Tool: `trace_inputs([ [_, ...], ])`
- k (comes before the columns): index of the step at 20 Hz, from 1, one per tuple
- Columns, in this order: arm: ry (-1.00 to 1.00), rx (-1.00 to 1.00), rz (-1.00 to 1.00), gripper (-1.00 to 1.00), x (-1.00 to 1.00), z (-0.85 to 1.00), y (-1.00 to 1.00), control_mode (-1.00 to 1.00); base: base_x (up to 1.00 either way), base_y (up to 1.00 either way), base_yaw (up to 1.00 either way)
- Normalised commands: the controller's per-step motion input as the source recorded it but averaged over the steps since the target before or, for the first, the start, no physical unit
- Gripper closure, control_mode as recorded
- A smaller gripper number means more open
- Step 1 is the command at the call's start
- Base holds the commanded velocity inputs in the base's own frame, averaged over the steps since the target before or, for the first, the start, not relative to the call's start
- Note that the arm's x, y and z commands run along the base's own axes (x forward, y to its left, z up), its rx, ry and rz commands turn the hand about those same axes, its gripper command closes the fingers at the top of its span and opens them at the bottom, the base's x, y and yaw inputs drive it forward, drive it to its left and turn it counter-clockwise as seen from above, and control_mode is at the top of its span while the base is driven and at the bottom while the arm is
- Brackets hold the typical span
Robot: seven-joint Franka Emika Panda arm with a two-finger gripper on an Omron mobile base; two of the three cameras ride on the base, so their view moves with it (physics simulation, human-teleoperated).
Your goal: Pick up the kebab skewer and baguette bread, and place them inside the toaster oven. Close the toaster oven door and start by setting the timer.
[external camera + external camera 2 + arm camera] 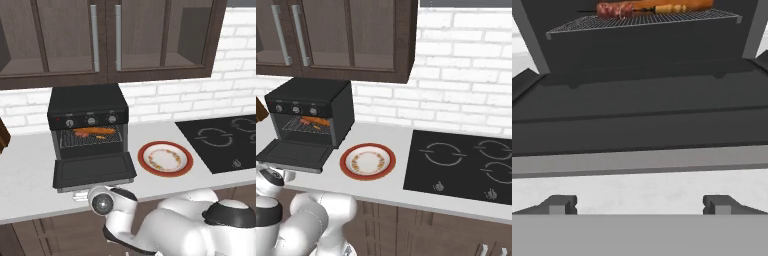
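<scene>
My gripper sits low in front of the toaster oven, just below and before the free front edge of the toaster oven door. In the hand view its two fingertips stand wide apart with only pale counter surface between them. The gripper holds nothing.

The toaster oven door is fully lowered. It lies roughly level, hinged at the oven's lower front edge, and projects toward me over the counter. In the hand view its pale front edge runs as a horizontal band across the frame, just above my fingertips. I cannot tell whether the fingertips touch it.

The toaster oven stands on the counter against the white brick wall, beneath the dark wall cabinets. Three round knobs sit in a row above its opening.

The kebab skewer and the baguette bread both lie lengthwise on the wire rack inside the oven. The kebab skewer is nearer the opening, with the baguette bread just behind it. They are close together; contact between them cannot be determined.

A red-rimmed plate rests on the counter just beside the oven on its right, between the oven and the black cooktop.
</scene>
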Motion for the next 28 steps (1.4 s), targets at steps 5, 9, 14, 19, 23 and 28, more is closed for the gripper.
trace_inputs([
  [5, 0.00, 0.00, 0.00, -1.00, 0.09, -0.20, 0.01, -1.00, 0.00, 0.00, 0.00],
  [9, 0.00, 0.00, 0.00, -1.00, 0.16, -0.14, 0.01, -1.00, 0.00, 0.00, 0.00],
  [14, 0.00, 0.00, 0.00, -1.00, 0.18, -0.09, 0.00, -1.00, 0.00, 0.00, 0.00],
  [19, 0.00, 0.00, 0.00, -1.00, 0.16, -0.13, 0.00, -1.00, 0.00, 0.00, 0.00],
  [23, 0.00, 0.00, 0.00, -1.00, 0.15, -0.19, 0.02, -1.00, 0.00, 0.00, 0.00],
  [28, 0.00, 0.00, 0.00, -1.00, 0.04, -0.24, 0.05, -1.00, 0.00, 0.00, 0.00],
])
